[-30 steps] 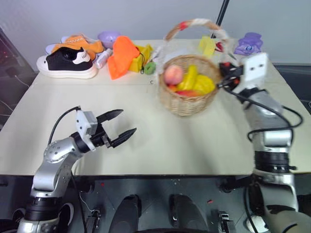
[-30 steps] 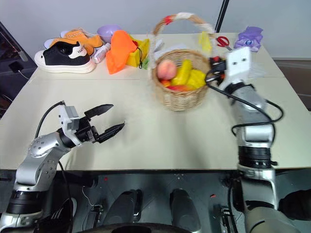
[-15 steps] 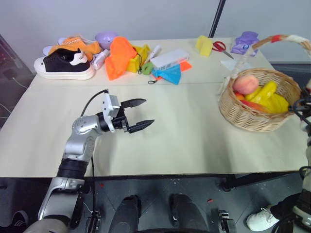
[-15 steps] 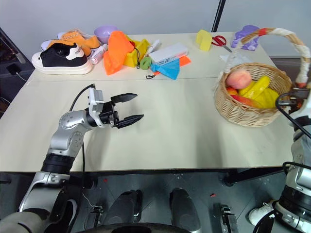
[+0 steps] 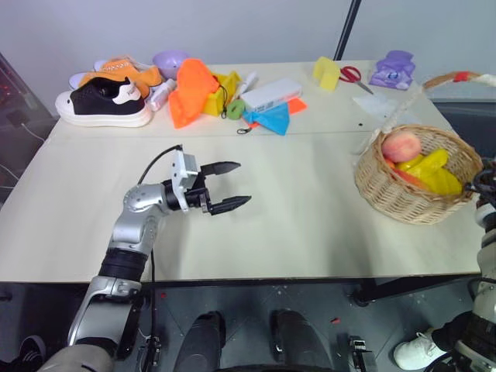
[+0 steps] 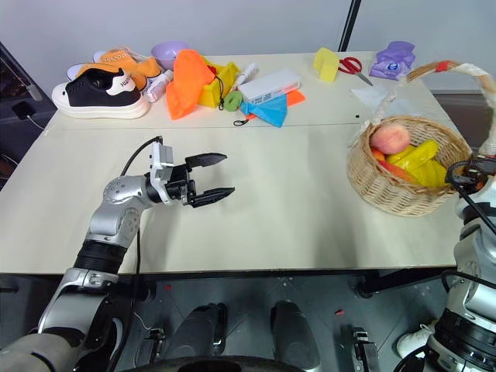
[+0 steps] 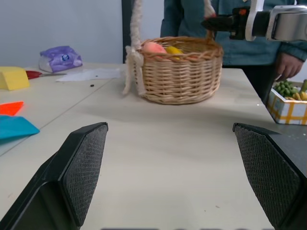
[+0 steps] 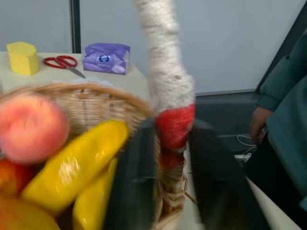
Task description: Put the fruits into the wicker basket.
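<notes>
Basket (image 6: 408, 177) sits at the table's (image 6: 294, 217) right edge, its tall taped handle (image 6: 480, 85) arching up over the far side. Inside it the peach (image 6: 390, 139) lies on top toward the basket's left rim, with yellow bananas (image 6: 418, 159) just beside it and a red-orange fruit (image 8: 12, 175) tucked beneath (mostly covered, so its shape is hard to judge). The right gripper (image 8: 168, 191) is at the basket's right rim: in its wrist view the two fingers stand on either side of the red-taped foot of the handle, with a gap showing on each side of the tape, so they look parted around it rather than clamped, though the blur there leaves this uncertain. The left gripper (image 5: 229, 186) hovers above the table well left of the basket, fingers spread wide and holding nothing, pointing toward the basket. Behind and left of the basket, along the table's far side, lie red scissors (image 5: 350, 75), a yellow block (image 5: 326, 72), a purple tissue pack (image 5: 391, 68), a blue cloth (image 5: 271, 118), an orange cloth (image 5: 192, 89) and a black shoe (image 5: 105, 99). A person in a blue jacket (image 7: 201, 33) stands beyond the basket.
</notes>
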{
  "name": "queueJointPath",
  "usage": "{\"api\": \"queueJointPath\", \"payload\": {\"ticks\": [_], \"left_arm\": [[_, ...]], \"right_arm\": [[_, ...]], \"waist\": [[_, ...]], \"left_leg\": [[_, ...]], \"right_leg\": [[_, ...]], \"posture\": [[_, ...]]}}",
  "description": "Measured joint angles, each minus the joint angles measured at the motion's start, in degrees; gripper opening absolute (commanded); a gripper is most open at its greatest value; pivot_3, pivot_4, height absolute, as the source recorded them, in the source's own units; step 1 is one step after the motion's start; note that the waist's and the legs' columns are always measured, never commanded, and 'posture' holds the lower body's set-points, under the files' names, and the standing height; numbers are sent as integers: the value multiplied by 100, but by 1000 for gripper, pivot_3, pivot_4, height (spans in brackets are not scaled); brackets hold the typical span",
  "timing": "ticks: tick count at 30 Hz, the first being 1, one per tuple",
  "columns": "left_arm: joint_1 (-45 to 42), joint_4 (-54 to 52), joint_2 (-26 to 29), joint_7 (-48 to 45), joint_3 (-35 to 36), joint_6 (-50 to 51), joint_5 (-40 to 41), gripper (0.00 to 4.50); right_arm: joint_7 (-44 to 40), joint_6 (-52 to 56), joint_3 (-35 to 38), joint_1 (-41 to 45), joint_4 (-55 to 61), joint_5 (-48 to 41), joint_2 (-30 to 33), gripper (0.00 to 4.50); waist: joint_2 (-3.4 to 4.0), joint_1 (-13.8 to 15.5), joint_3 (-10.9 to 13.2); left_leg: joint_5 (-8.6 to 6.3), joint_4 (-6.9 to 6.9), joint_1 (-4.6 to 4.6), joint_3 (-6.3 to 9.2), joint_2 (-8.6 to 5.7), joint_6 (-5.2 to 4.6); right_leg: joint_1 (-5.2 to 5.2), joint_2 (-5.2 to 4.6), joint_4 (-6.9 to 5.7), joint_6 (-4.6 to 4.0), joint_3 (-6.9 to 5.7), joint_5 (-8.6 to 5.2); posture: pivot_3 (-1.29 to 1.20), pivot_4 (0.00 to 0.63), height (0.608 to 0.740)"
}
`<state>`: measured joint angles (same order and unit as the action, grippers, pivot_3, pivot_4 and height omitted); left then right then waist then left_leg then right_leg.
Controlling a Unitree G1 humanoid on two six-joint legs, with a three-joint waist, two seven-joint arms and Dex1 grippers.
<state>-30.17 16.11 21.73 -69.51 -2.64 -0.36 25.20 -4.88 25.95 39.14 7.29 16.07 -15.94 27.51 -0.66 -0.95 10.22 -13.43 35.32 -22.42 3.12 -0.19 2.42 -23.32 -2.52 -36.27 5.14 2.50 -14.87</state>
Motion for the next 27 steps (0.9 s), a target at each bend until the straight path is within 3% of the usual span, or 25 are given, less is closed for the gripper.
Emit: {"api": "queueJointPath", "payload": {"ticks": [2, 4, 11, 16, 21, 27], "left_arm": [[75, -40, 0, 18, 0, 10, 0, 4500], [79, -57, 0, 39, 0, 11, 0, 4500], [75, -48, 10, 76, 12, 7, 0, 4500], [81, -39, 12, 126, 37, -32, -4, 4500], [222, -53, 53, 418, 214, -52, -39, 4500], [566, -187, 202, 1114, 541, -50, -188, 4500]], "right_arm": [[1, -10, 0, 0, 0, -11, 1, 3934], [-1, -10, -2, -1, 0, -11, 14, 4405], [53, 88, 127, -459, 561, -176, -147, 4405], [309, -298, 96, -1426, 1678, -206, -1211, 4405], [208, -1102, -802, -2196, 2375, 122, -1898, 4405], [-899, -1266, -2218, -1798, 2019, -62, -1466, 4405]], "waist": [[0, 3, 0], [0, 6, 0], [0, 25, 0], [2, 17, -2], [5, -49, -6], [5, -104, -6]], "left_leg": [[0, 0, 0, 1, 0, 0], [0, 1, 0, 1, 0, 0], [0, 0, 0, 12, 0, 0], [0, -2, 0, 16, 0, 0], [0, 5, 13, 4, 2, 0], [0, 31, 11, 8, 6, 0]], "right_leg": [[1, 0, 0, 0, 0, 0], [1, 0, 0, 0, 0, 0], [5, 1, -1, 5, -6, -3], [5, 1, -3, 6, -7, -4], [13, -1, -3, -2, 2, -6], [21, 0, -6, -26, 0, -10]], "posture": [[0, 150, 740], [0, 150, 740], [0, 150, 740], [0, 150, 740], [0, 150, 740], [0, 150, 740]]}}
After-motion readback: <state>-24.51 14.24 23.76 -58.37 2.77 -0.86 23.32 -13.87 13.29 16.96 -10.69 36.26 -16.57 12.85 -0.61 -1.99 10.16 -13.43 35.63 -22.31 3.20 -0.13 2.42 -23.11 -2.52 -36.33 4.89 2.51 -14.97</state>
